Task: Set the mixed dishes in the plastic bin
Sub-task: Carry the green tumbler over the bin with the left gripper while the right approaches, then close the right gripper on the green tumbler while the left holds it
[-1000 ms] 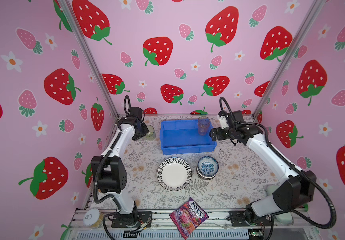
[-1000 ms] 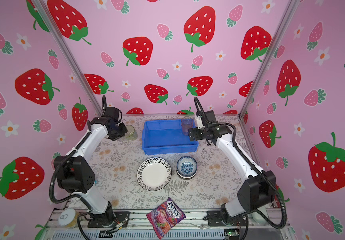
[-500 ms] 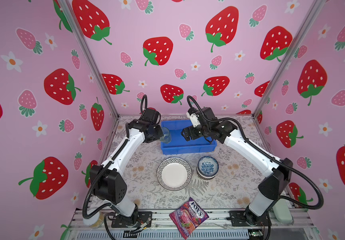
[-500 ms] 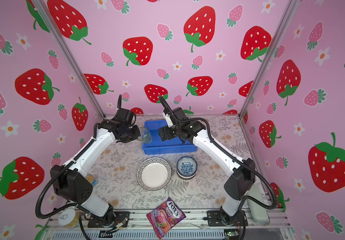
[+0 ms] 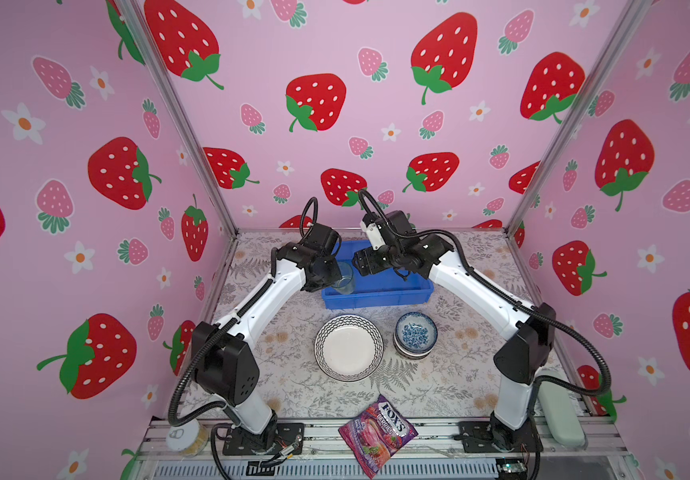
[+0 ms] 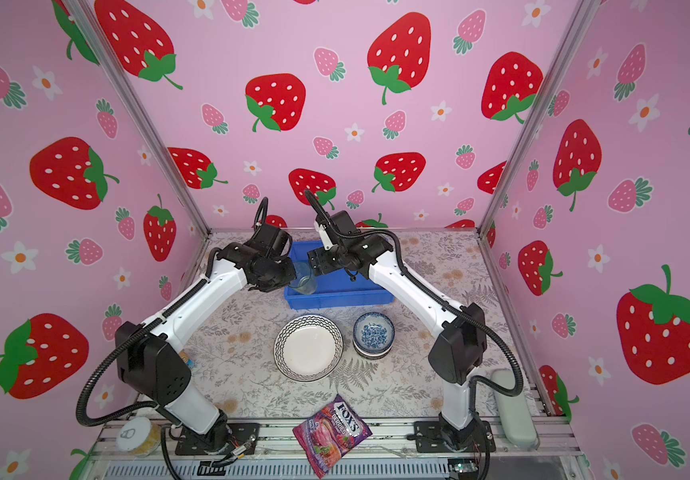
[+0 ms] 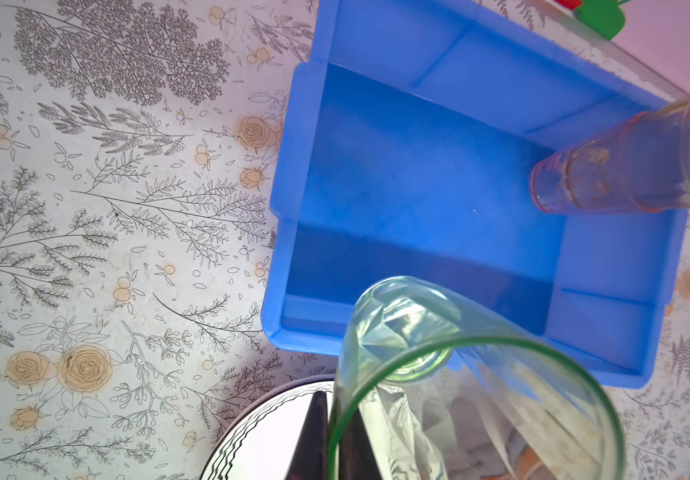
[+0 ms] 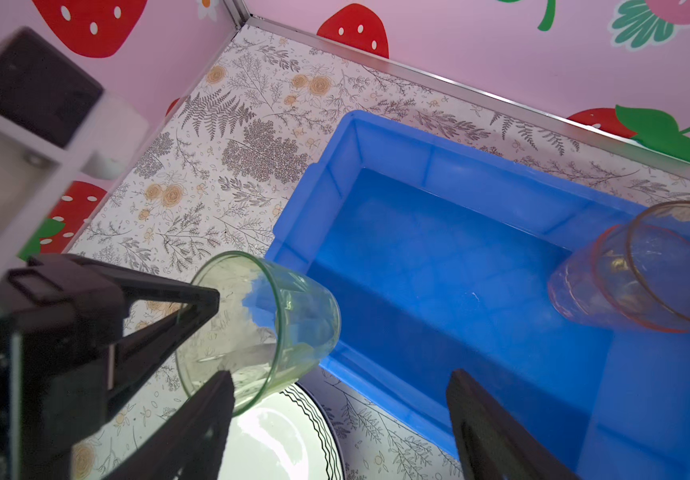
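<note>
My left gripper (image 7: 332, 415) is shut on the rim of a green-tinted glass (image 7: 439, 357), one finger inside the glass and one outside. It holds the tilted glass (image 5: 343, 278) at the near-left corner of the blue plastic bin (image 5: 376, 297). My right gripper (image 8: 341, 376) hangs open and empty over the bin's left part (image 6: 335, 299). A pink glass (image 8: 646, 274) rests inside the bin towards its right end; my right arm hides it in both top views. On the table in front of the bin are a zigzag-rimmed white plate (image 5: 348, 347) and a blue-patterned bowl (image 5: 415, 334) on a stack.
A purple FOX'S candy bag (image 5: 378, 432) lies at the table's front edge. A white-lidded jar (image 5: 185, 436) stands by the left arm's base. The bin sits near the back wall, and both arms reach in over it from the sides.
My left gripper has carried the green glass from the back left of the table to the bin's near-left corner. My right gripper has let go of the pink glass in the bin and swung left.
</note>
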